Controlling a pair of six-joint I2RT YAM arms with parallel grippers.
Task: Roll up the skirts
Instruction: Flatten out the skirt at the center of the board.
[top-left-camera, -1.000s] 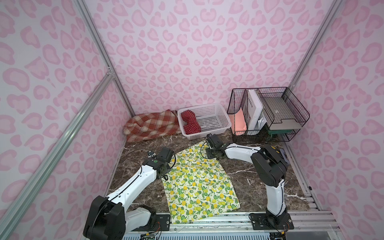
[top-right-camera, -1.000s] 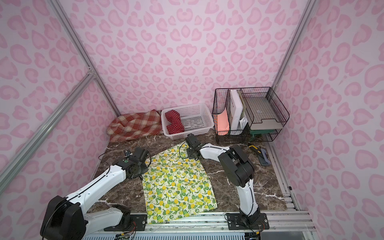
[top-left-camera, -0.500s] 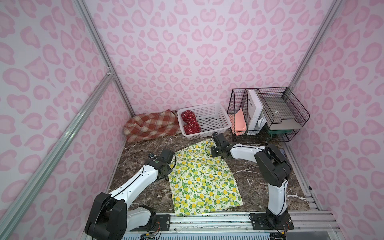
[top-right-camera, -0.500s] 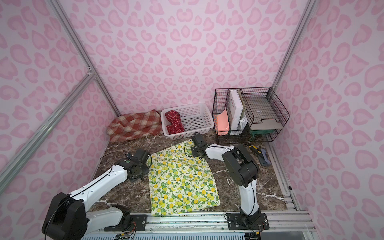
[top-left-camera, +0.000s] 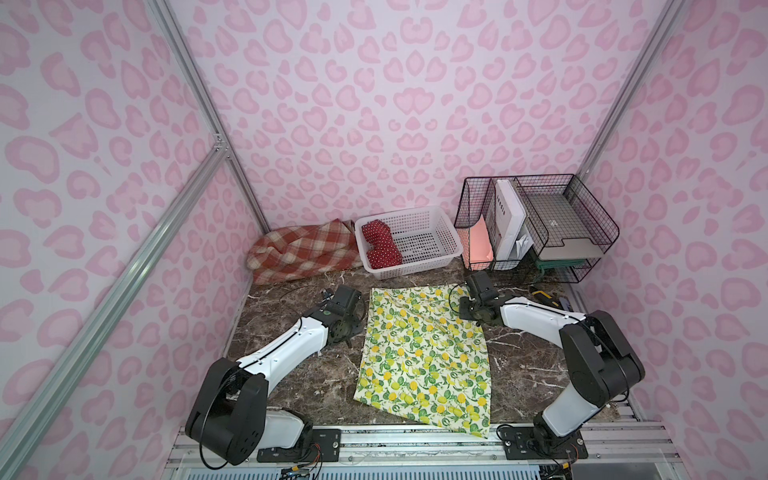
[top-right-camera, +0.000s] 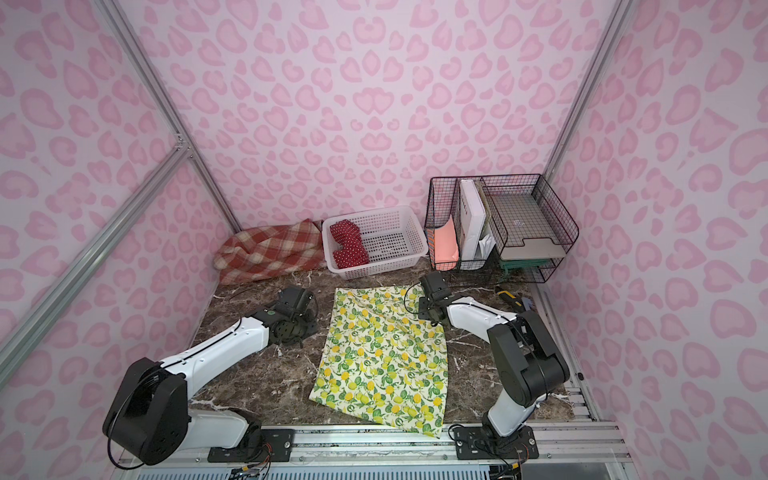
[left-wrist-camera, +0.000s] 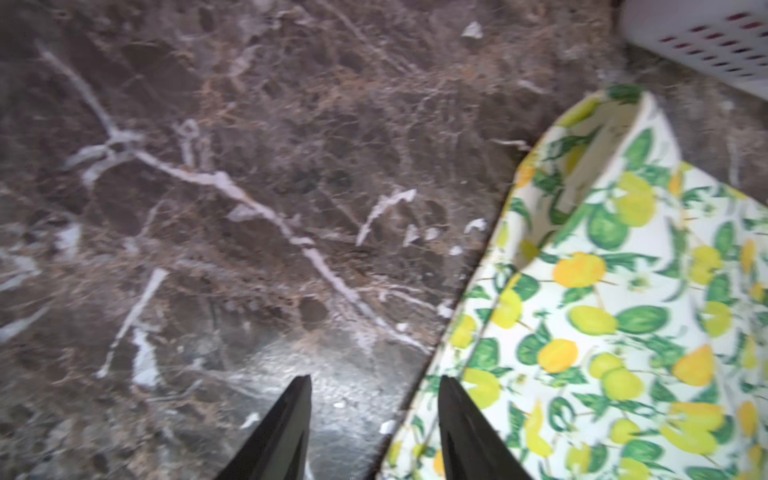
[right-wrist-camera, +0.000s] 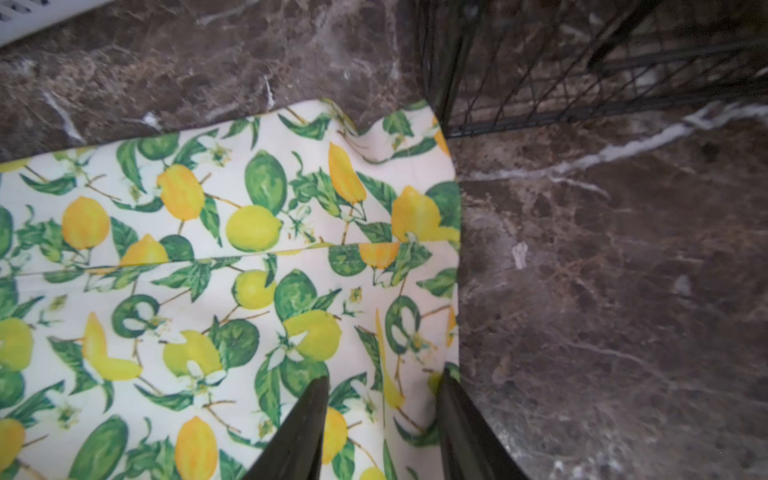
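**Lemon skirt straightened, then let go**

Over the last second, dragged the lemon skirt (top-left-camera: 424, 353) toward the right arm's side and squared it up. Lies flat mid-table (top-left-camera: 291, 374) now, with its far hem just short of the white basket (top-left-camera: 399, 212) and its near right corner draped over the front rail.

Narrowed the right fingers (right-wrist-camera: 307, 419) slightly, but kept them parted. Hovering now with a clear gap over the skirt's far right corner, gripping nothing. Much the same at the left fingers (left-wrist-camera: 291, 415): parted, empty, straddling the skirt's left edge near its far corner.

Reads as laying-out finished and rolling not yet begun.

Elsewhere, found the red polka-dot skirt (top-left-camera: 380, 245) bundled inside the basket and the plaid skirt (top-left-camera: 303, 249) heaped in the far left corner against the wall, both apart from the arms.

Little room on the right, with a black wire rack (top-left-camera: 540, 220) just beside the skirt's far corner, likely to crowd that wrist.
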